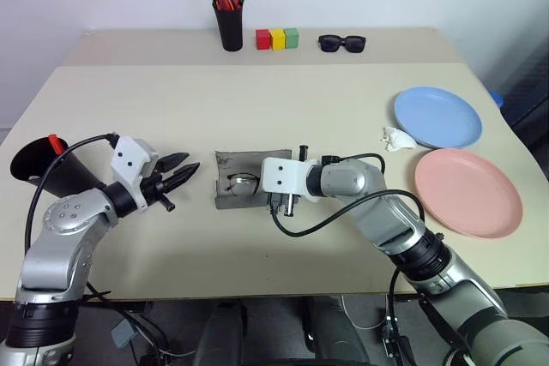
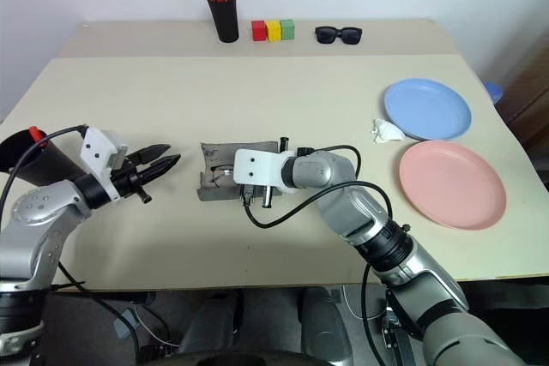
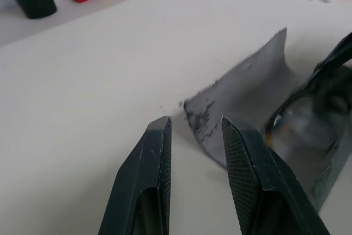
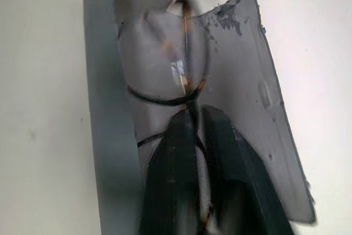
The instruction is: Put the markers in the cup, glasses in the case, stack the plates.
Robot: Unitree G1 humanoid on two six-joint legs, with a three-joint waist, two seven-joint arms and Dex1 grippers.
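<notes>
The grey case (image 1: 230, 179) lies open at the table's middle, and the thin wire-framed glasses (image 4: 184, 81) rest inside it. My right gripper (image 4: 198, 115) reaches into the case, its fingers a little apart and astride the frame. My left gripper (image 1: 180, 171) hovers open and empty just left of the case (image 3: 247, 81). Behind my left arm at the far left stands the black cup (image 1: 33, 165), and a red marker tip (image 1: 54, 141) pokes out of it. The light blue plate (image 1: 437, 116) and the pink plate (image 1: 467, 192) lie one behind the other at the right.
At the back stand a narrow black holder of orange-red pens (image 1: 229, 23), three coloured blocks (image 1: 277, 38) and black sunglasses (image 1: 342, 42). A crumpled white scrap (image 1: 396, 138) lies left of the blue plate. The table's front edge runs well below the case.
</notes>
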